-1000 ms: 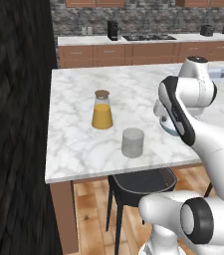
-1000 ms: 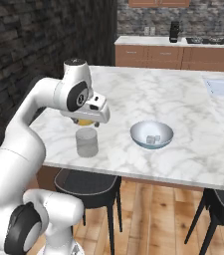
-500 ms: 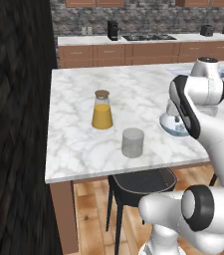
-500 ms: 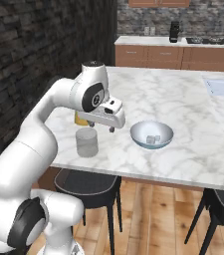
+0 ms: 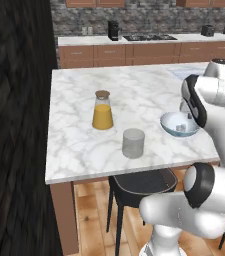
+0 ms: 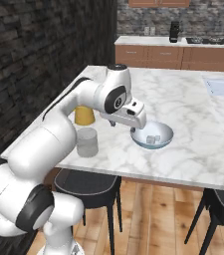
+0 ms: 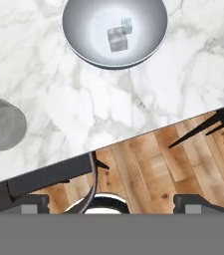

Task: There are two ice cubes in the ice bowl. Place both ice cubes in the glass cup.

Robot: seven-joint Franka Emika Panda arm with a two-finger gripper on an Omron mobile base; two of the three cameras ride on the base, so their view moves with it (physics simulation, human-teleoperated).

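Ice cubes (image 7: 119, 35), two small clear blocks touching, lie in the shallow grey ice bowl (image 7: 83, 42) at top centre of the hand view; the translucent grey glass cup (image 7: 1, 127) stands empty at left. Over the last second the gripper (image 6: 133, 116) has swung from the cup toward the bowl; fingers (image 7: 31, 203) apart, holding nothing. Neither cube transferred yet.

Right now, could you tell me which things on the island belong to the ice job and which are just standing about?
Belong to the job:
- ice bowl
- two ice cubes inside it
- glass cup
- gripper, open and holding nothing

Just standing about:
- cork-topped carafe of orange juice
- black stool under the island edge
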